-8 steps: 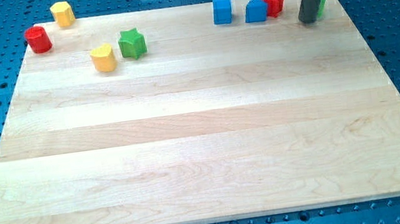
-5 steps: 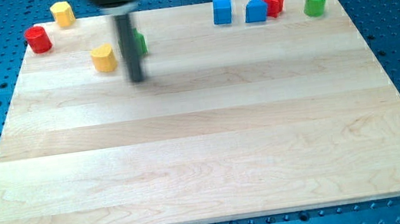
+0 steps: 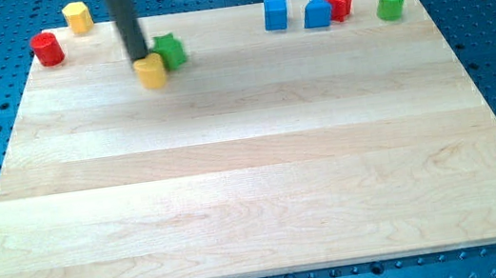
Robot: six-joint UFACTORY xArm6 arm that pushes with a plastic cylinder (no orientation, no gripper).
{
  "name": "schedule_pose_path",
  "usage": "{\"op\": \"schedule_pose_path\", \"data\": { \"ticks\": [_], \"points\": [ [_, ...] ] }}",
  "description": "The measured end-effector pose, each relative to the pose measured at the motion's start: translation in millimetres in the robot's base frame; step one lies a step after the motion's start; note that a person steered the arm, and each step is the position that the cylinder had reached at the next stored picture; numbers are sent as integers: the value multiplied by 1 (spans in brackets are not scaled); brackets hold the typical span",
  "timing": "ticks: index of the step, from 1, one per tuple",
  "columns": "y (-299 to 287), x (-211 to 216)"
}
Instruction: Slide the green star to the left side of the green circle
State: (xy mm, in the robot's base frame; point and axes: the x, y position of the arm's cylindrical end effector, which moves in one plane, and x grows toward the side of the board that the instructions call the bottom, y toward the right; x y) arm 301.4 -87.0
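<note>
The green star [image 3: 169, 50] sits near the desk's [image 3: 257, 205] top-left corner, touching a yellow block [image 3: 152, 72]. My tip [image 3: 139, 58] rests just left of both; there is no gripper to open or close. I'd push rightward, shedding the yellow block, toward the green circle [image 3: 391, 3] at the top-right corner.

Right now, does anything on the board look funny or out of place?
Yes: the yellow block is jammed against the green star, with my tip at its upper left. The green circle sits far off at the view's right.
</note>
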Motion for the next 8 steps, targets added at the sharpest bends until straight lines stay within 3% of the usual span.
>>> {"op": "schedule_pose_path", "data": {
  "ticks": [1,2,3,5,6,7,8],
  "points": [
    [88,2],
    [-7,-3],
    [13,-34],
    [227,36],
    [95,28],
    [51,-28],
    [133,-15]
  ]
}}
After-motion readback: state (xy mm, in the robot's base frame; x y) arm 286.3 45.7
